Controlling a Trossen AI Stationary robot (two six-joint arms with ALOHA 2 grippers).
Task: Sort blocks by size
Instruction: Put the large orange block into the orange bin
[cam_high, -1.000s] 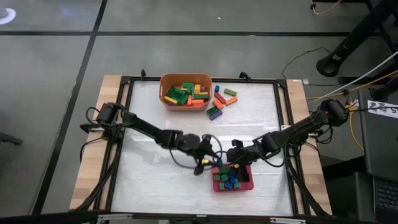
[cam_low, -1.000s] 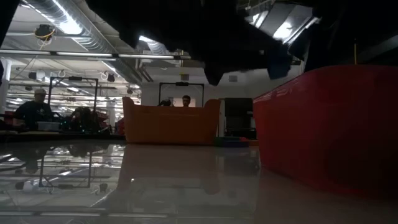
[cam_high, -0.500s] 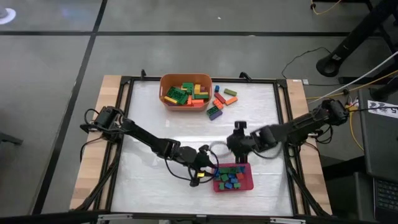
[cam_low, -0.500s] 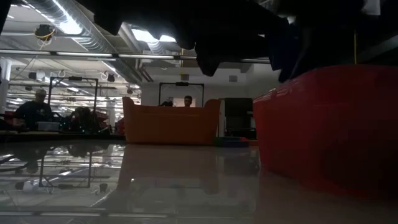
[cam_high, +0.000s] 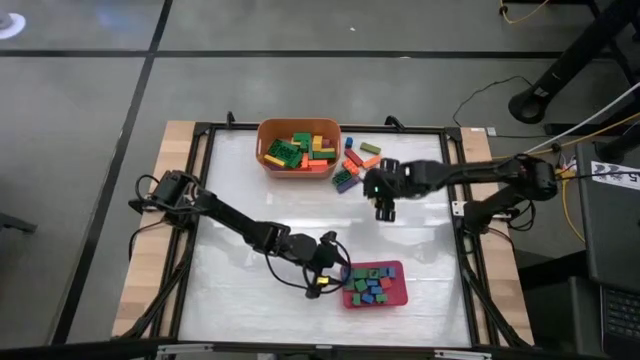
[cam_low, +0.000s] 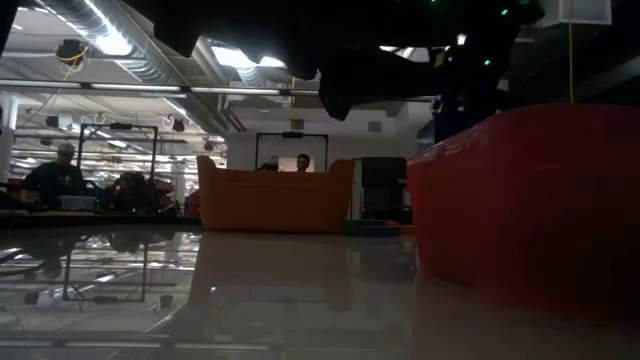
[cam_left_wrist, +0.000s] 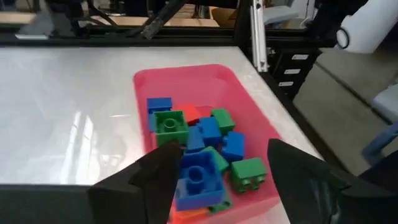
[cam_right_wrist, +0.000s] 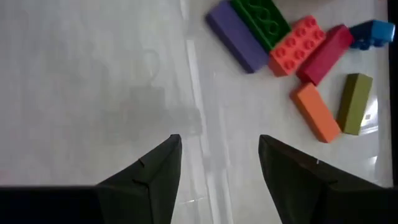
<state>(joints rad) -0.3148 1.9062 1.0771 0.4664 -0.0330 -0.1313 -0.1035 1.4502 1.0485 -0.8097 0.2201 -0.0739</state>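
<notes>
- Your left pincer (cam_left_wrist: 217, 180) has just sprung wide after being nearly shut a second ago. It hangs at the left rim of the pink-red rectangular plastic tray (cam_high: 398, 297), with nothing between its fingers.
- Directly below and between those fingers lies a small blue square studded brick (cam_left_wrist: 198, 177) on top of the heap. I judge it to be the piece just let go, so one more small block counts as sorted.
- Just past the left pincer, the tray holds other small blue, green and red square bricks (cam_left_wrist: 211, 127), all inside its walls.
- Your right pincer (cam_right_wrist: 219, 168) has swung away from the tray, where it was a second ago. It now hovers over bare white desk (cam_high: 250, 210), fingers parted and empty, touching nothing.
- A little ahead of the right pincer lies the loose cluster of long bricks (cam_high: 354, 162): a purple one (cam_right_wrist: 235, 34), a green one (cam_right_wrist: 261, 17), an orange-red studded one (cam_right_wrist: 296, 46), a dark red one, an orange one (cam_right_wrist: 317, 112) and an olive one (cam_right_wrist: 353, 102).
- Beyond that cluster sits the orange rounded plastic tub (cam_high: 265, 152), already holding long green, red and yellow bricks.
- The cluster looks like your next job: long pieces belong in the tub.
</notes>
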